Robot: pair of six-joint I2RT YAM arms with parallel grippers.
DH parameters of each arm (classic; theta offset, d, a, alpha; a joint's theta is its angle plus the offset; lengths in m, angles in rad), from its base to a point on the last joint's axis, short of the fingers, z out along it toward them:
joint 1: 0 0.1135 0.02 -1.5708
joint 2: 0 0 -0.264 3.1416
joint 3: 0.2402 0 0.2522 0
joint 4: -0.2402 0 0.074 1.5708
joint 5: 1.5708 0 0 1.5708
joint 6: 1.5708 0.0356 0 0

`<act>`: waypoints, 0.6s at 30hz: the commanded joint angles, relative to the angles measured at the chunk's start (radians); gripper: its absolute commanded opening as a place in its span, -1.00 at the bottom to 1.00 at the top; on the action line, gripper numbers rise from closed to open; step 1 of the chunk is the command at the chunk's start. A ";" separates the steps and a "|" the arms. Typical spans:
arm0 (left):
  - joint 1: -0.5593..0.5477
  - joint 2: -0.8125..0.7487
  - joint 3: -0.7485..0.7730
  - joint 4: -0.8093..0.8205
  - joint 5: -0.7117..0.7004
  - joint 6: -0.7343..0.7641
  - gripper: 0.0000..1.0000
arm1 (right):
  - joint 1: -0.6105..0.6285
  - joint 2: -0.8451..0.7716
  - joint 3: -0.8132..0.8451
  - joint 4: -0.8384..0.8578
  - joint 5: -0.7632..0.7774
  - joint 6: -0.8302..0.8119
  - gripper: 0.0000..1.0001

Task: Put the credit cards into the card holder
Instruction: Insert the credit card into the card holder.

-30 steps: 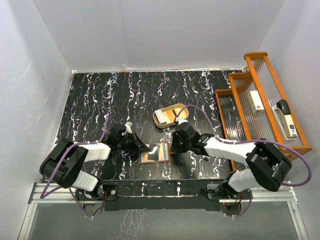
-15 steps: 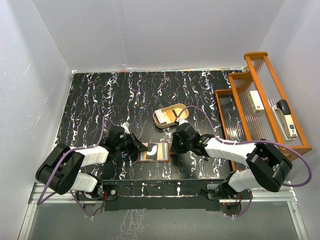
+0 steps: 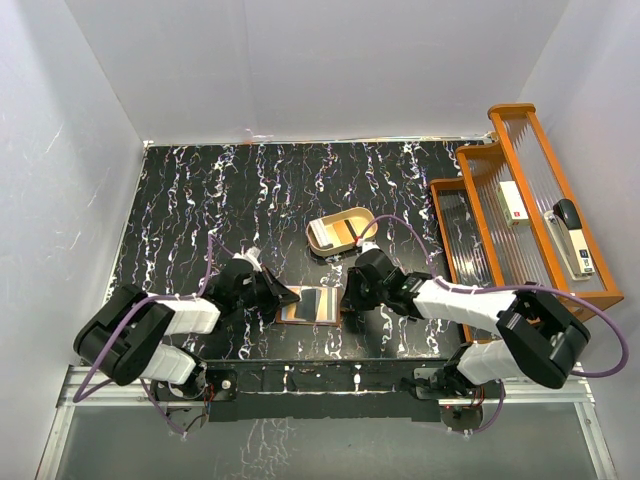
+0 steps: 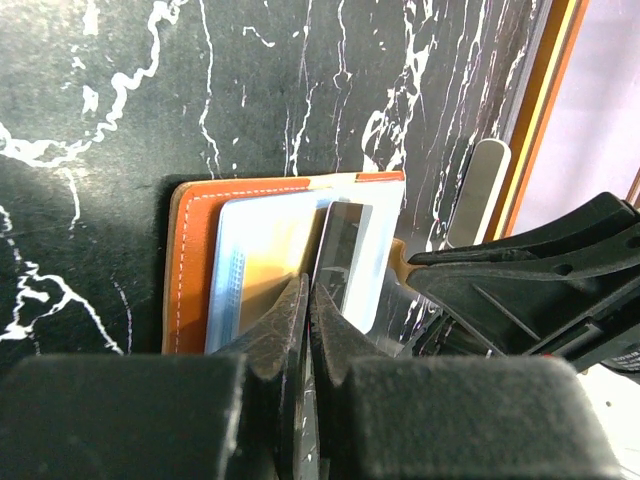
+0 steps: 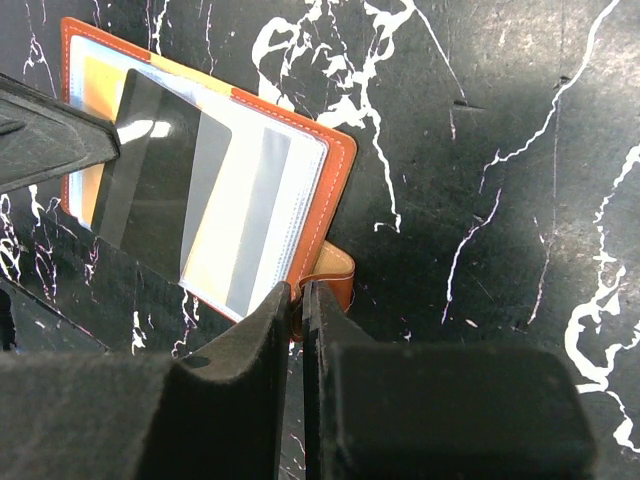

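bench [image 3: 200, 200]: black marble-look top with white veining, smooth, slight sheen. card holder [image 5: 338, 170]: orange-brown leather, pale stitching, glossy clear plastic sleeves inside. credit card [image 5: 160, 170]: dark plastic, glossy, catching glare. left fingers [image 4: 275, 325]: black plastic, matt, fine grainy texture

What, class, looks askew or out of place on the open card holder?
The dark card lies tilted across the card holder, not squared with its pockets, one edge pinched by the left gripper.
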 commanded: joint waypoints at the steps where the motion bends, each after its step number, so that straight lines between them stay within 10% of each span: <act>1: -0.031 0.019 -0.010 0.072 -0.065 -0.015 -1.00 | 0.007 -0.034 -0.012 0.046 -0.010 0.033 -1.00; 18: -0.038 -0.141 -0.058 0.004 -0.187 -0.054 -1.00 | 0.008 -0.066 -0.040 0.083 -0.023 0.098 -1.00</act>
